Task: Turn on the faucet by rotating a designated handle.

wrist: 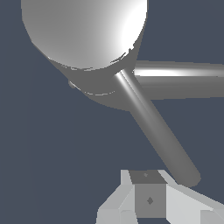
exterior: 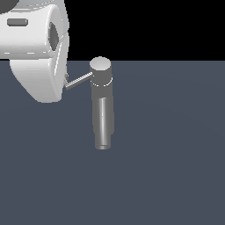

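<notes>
The faucet (exterior: 102, 94) is a grey upright post with a lighter round cap (exterior: 100, 64) and a thick spout (exterior: 103, 125) pointing toward the exterior camera. The handle (exterior: 79, 81), a thin rod, sticks out from under the cap toward the exterior view's left. Its far end meets the white arm body (exterior: 39, 66), which hides the fingers there. In the wrist view the cap (wrist: 83, 30) looms large, the spout (wrist: 183, 78) runs sideways and the handle (wrist: 155, 131) slants down to my gripper (wrist: 148, 194). The fingertips show as one block with no gap, right beside the rod's tip, holding nothing.
A flat dark blue-grey floor (exterior: 176, 154) surrounds the faucet. The white arm body fills the upper part of the exterior view's left.
</notes>
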Controlling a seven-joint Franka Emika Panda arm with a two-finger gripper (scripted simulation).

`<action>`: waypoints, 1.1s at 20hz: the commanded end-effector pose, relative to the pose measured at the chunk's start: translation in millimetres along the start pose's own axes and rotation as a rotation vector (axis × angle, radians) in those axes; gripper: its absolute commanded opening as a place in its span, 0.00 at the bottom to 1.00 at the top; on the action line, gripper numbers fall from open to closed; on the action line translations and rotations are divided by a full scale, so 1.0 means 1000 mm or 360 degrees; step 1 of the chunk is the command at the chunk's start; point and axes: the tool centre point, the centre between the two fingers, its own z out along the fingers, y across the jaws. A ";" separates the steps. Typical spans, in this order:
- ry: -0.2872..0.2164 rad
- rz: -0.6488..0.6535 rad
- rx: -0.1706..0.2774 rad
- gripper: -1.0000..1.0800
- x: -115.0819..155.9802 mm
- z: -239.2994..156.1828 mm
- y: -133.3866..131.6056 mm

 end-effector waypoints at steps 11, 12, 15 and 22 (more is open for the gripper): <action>0.0023 0.0033 -0.0010 0.00 0.025 0.001 0.021; 0.0023 0.0033 -0.0010 0.00 0.026 0.001 0.022; 0.0024 0.0034 -0.0011 0.00 0.029 0.001 0.026; 0.0025 0.0036 -0.0013 0.00 0.036 0.001 0.036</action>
